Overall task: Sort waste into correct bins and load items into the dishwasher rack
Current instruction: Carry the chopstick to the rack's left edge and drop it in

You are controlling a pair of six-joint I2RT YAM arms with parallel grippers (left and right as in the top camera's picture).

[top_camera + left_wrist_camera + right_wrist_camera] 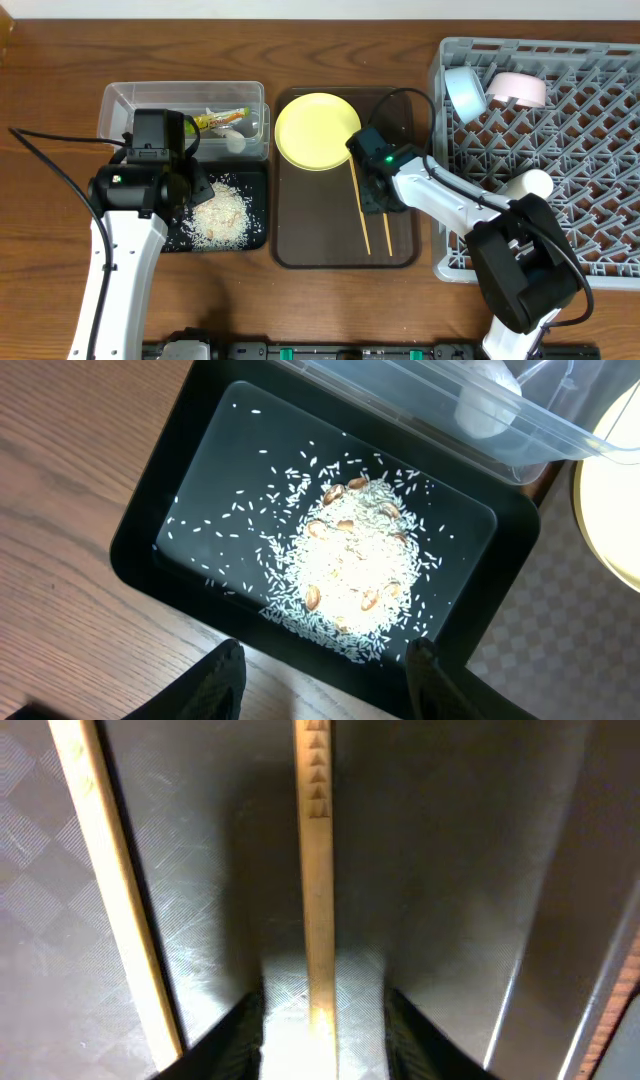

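The clear container holds the green-and-orange wrapper and the crumpled white paper. The black tray holds a heap of rice. It also shows in the left wrist view, with the rice and a few brown bits in it. My left gripper is open and empty above the table by the tray's near rim. The yellow plate and the chopsticks lie on the brown tray. My right gripper is open, low over it, straddling one chopstick; the other chopstick lies to its left.
The grey rack at the right holds the light blue bowl, the pink bowl and the small cup. The brown serving tray lies between the black tray and the rack. The right arm reaches across the rack's left edge.
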